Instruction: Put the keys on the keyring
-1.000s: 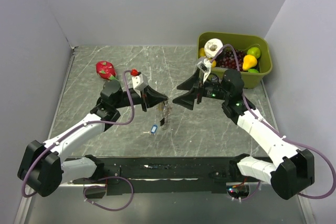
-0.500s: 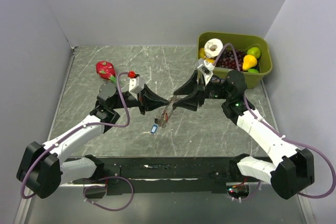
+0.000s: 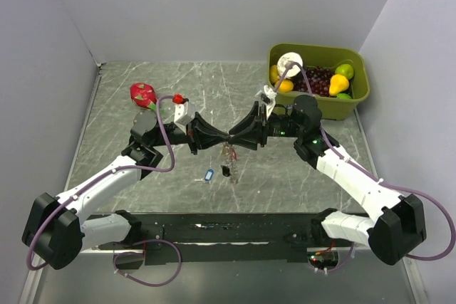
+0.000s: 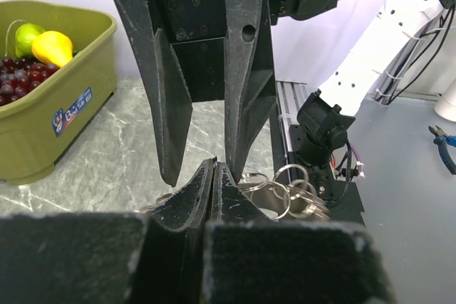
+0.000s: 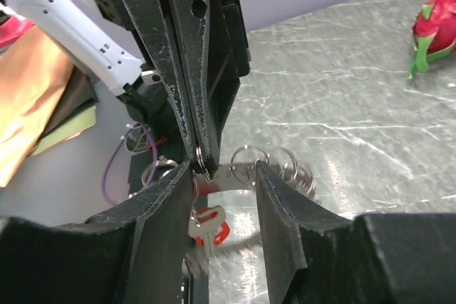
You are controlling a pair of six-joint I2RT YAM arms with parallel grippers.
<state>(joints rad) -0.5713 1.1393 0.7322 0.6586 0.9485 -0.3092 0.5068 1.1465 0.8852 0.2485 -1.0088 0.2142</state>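
Observation:
My left gripper (image 3: 226,137) is shut on the keyring (image 3: 228,153), a bunch of small steel rings with a black fob (image 3: 225,171) hanging under it above mid-table. In the left wrist view my shut fingertips (image 4: 213,174) pinch the ring, with loose rings (image 4: 288,191) to the right. My right gripper (image 3: 234,137) is open and meets the left one tip to tip. In the right wrist view its fingers (image 5: 169,201) straddle the ring strip (image 5: 242,173), and a red-headed key (image 5: 212,227) hangs below. One blue-tagged key (image 3: 209,175) lies on the table, left of the hanging bunch.
A green bin (image 3: 319,53) of fruit stands at the back right, also in the left wrist view (image 4: 50,115). A dragon fruit (image 3: 144,94) lies at the back left. The black rail runs along the near edge.
My right gripper has moved left until it meets the left gripper's tips. The keyring bunch, swung sideways half a second ago, now hangs straight down. The blue key has not moved.

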